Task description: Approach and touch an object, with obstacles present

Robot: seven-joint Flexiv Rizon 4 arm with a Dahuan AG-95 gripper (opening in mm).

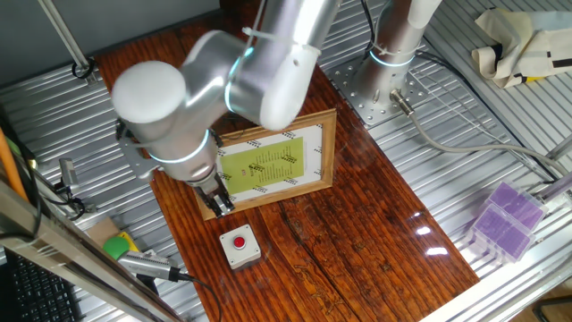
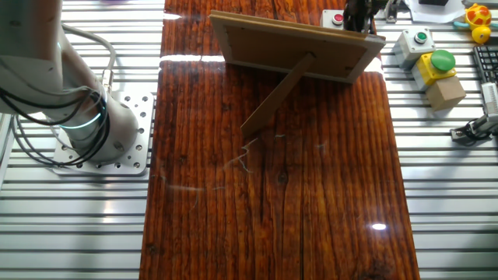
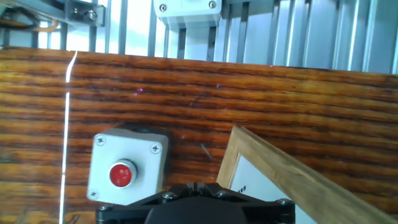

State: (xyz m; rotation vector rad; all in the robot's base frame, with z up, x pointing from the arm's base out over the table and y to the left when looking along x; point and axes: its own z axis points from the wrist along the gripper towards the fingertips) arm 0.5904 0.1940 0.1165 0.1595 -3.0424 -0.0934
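The small light-grey box with a red push button [image 1: 239,246] sits on the wooden table near its left edge. It also shows in the hand view [image 3: 127,168], and partly behind the frame in the other fixed view [image 2: 333,19]. The light wooden picture frame [image 1: 268,161] with a yellow-green sheet stands propped just behind it, seen from the back in the other fixed view [image 2: 296,48]; its corner shows in the hand view [image 3: 292,180]. My gripper [image 1: 217,204] hangs shut and empty at the frame's lower left corner, just above and behind the box, apart from it. Its tips [image 3: 194,185] sit behind the button.
A green-and-yellow block [image 1: 119,244] and a metal tool [image 1: 147,264] lie left of the table. Purple boxes [image 1: 505,219] stand at the right. The robot base [image 1: 393,54] is at the back. A grey box with a green button [image 2: 416,39] stands beside the table.
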